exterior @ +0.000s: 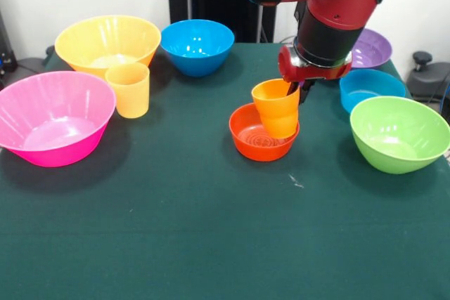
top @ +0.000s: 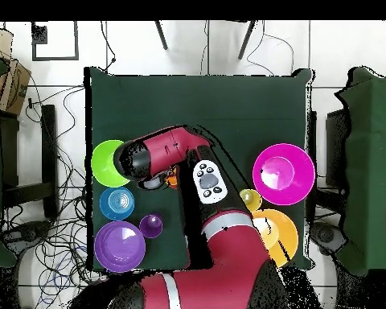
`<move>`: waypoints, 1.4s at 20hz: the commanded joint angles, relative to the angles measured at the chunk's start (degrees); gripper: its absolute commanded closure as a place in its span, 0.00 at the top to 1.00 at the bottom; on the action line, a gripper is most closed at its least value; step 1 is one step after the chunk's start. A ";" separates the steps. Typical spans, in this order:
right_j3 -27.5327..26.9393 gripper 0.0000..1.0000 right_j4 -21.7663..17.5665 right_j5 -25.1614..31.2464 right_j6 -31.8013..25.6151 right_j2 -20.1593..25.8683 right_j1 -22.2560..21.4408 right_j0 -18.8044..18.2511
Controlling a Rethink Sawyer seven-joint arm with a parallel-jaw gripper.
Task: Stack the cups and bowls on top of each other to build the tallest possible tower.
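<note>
The orange cup [exterior: 276, 107] hangs tilted with its base inside the small red-orange bowl [exterior: 260, 138] at mid-table; I cannot tell whether it touches the bowl. My gripper [exterior: 295, 90] is shut on the cup's far rim. In the overhead view only a sliver of the orange cup [top: 172, 178] shows beside the arm. The yellow-orange cup [exterior: 129, 89] stands upright by the big yellow bowl [exterior: 107, 43]. The purple cup [top: 151, 225] shows only in the overhead view.
The big pink bowl [exterior: 53, 117] sits at the left and the medium blue bowl [exterior: 197, 46] at the back. At the right are the lime green bowl [exterior: 399, 133], the small blue bowl [exterior: 371, 88] and the wide purple bowl [exterior: 370, 48].
</note>
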 commanded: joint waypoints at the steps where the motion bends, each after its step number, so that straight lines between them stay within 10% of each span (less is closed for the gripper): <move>1: -3.10 0.00 -4.62 4.16 -11.60 1.91 0.43 0.19; 28: 1.58 0.00 -8.01 0.04 -10.84 1.21 -1.53 -0.75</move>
